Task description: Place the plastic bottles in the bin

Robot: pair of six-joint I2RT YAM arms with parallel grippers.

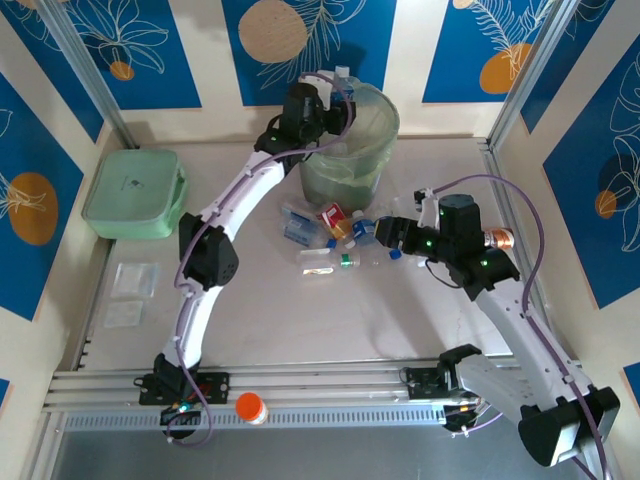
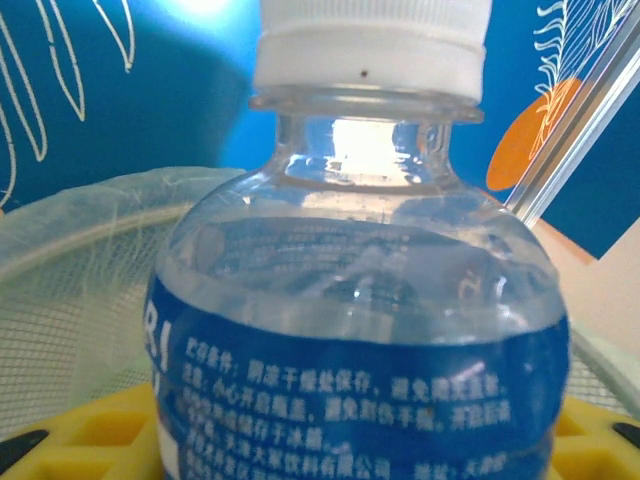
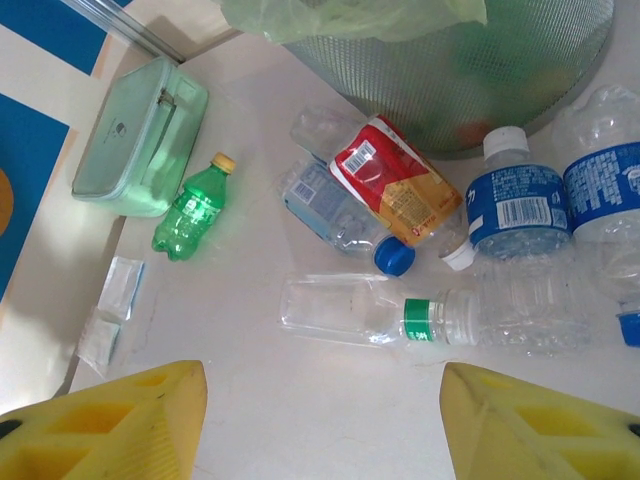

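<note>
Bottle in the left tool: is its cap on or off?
On. A white screw cap sits closed on the neck of the clear plastic bottle with the blue label, seen from the left wrist.

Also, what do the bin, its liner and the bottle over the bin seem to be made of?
The bin: apparently fine metal mesh, matte grey; a woven grid shows. The liner: thin translucent pale-green plastic film, crinkled at the rim. The held bottle: clear glossy plastic; background shows through, with glints.
</note>
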